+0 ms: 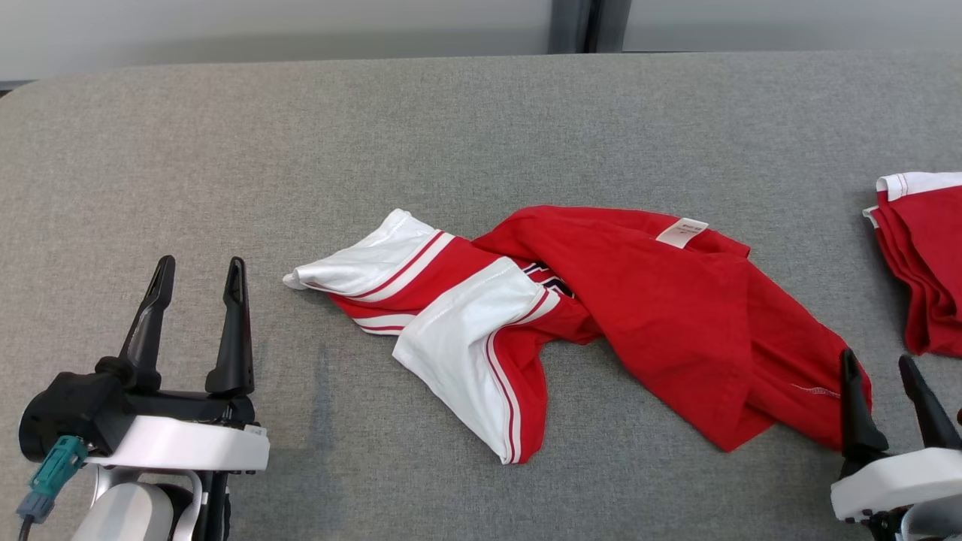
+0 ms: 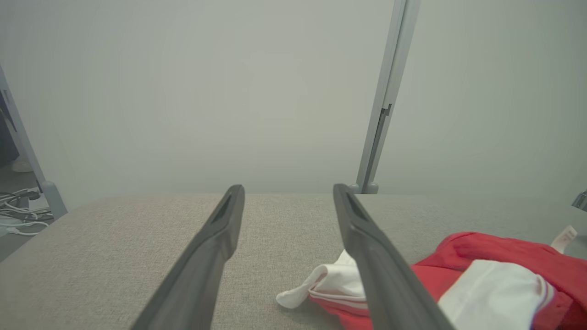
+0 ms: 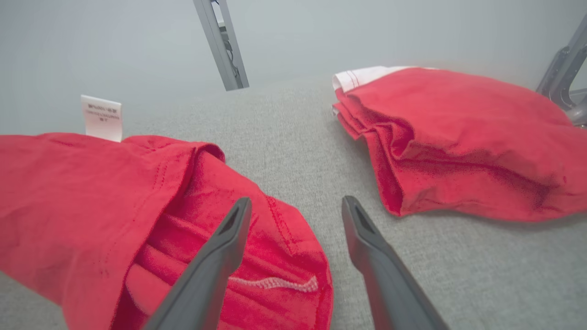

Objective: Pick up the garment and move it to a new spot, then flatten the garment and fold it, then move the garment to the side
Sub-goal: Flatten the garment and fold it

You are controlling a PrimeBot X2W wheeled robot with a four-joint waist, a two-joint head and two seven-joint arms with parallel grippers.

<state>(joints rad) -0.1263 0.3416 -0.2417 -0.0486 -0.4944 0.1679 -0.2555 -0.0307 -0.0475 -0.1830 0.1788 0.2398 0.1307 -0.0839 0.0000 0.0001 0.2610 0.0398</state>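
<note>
The crumpled jersey (image 1: 601, 315) is stretching sideways; the right gripper (image 1: 877, 358) is hovering wide and empty at its hem, and the left gripper (image 1: 201, 261), equally wide and empty, is well apart from it.

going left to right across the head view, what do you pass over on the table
left gripper → crumpled red and white garment → folded red garment at the right edge

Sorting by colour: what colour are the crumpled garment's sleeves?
Sleeves are white with red stripes; head view best.
</note>
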